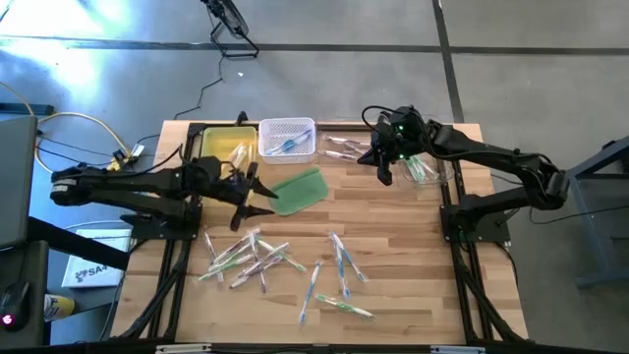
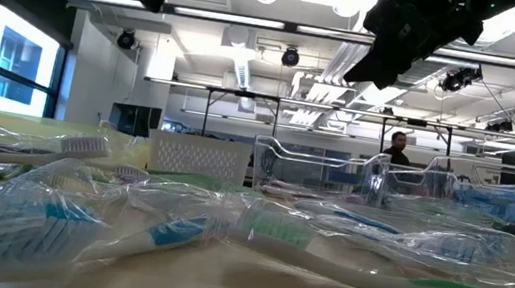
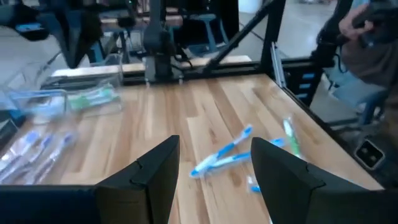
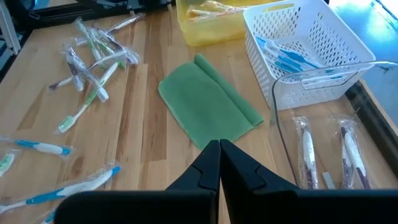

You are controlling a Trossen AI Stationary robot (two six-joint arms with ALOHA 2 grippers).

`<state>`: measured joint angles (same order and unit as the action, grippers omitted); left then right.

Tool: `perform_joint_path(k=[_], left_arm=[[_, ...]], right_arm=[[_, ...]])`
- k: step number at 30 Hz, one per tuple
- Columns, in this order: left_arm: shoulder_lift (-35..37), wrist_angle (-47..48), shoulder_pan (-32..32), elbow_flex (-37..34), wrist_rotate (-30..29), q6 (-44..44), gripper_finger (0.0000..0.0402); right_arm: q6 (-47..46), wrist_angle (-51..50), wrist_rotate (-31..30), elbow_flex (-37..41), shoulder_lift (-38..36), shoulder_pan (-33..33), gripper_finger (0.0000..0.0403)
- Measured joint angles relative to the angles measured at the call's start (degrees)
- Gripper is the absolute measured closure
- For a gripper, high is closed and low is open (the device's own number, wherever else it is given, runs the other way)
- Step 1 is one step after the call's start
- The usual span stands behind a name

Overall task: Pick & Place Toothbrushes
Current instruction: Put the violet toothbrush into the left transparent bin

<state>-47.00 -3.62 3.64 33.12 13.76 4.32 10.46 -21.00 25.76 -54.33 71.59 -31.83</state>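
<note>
Many toothbrushes lie loose on the wooden table, one heap (image 1: 246, 258) near the left and another (image 1: 339, 275) in the middle. Some are in clear wrappers. My left gripper (image 1: 261, 198) hovers open above the table beside the green pad (image 1: 300, 189), nothing between its fingers. In its wrist view (image 3: 214, 149) a blue toothbrush (image 3: 224, 152) lies on the table beyond the fingers. My right gripper (image 1: 383, 175) hangs shut and empty over the far right part; its wrist view (image 4: 219, 146) looks down at the pad (image 4: 208, 102).
At the far edge stand a yellow bin (image 1: 231, 147), a white basket (image 1: 287, 138) with blue toothbrushes (image 4: 286, 56), and clear containers (image 1: 423, 167) with green ones (image 3: 87, 99). Wrapped brushes (image 4: 329, 149) lie in a clear tray. A person (image 2: 398, 149) is in the room beyond.
</note>
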Motion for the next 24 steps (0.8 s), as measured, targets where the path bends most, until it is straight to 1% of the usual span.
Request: perform_joint_path(k=[2,4,6,8,10,14,18,20,24], left_arm=[[-0.3,1.2,-3.3,0.0,-4.6,-0.2,0.0206],[-1.1,2.6,-6.5,0.0,-9.5,-2.4,0.0206],[-1.8,4.6,-9.2,0.0,-13.3,-6.6,0.0206],[-3.0,7.2,-11.3,0.0,-16.0,-13.3,0.0206],[-4.2,10.8,-12.8,0.0,-16.0,-21.8,0.0206],[-6.3,16.8,-15.4,0.0,-12.6,-37.5,0.0206],[-8.3,19.4,-17.8,0.0,-9.7,-53.8,0.0206],[-8.9,19.6,-18.8,0.0,-8.2,-59.7,0.0206],[-10.1,22.1,-20.7,0.0,-8.1,-67.7,0.0206]], right_arm=[[0.0,0.0,0.0,0.0,0.0,0.0,0.04],[0.2,-0.2,0.0,0.0,0.0,0.0,0.04],[0.2,-0.2,-0.1,0.0,0.0,0.0,0.04],[0.2,-0.1,-0.1,0.0,0.0,0.0,0.04],[0.3,-0.2,-0.2,0.0,0.0,0.0,0.04],[0.8,-0.2,-0.2,0.0,0.0,0.0,0.04],[2.9,-0.2,-0.2,0.0,0.0,0.0,0.04],[3.3,-0.1,-0.2,0.0,0.0,0.0,0.04],[3.3,-0.1,-0.2,0.0,0.0,0.0,0.04]])
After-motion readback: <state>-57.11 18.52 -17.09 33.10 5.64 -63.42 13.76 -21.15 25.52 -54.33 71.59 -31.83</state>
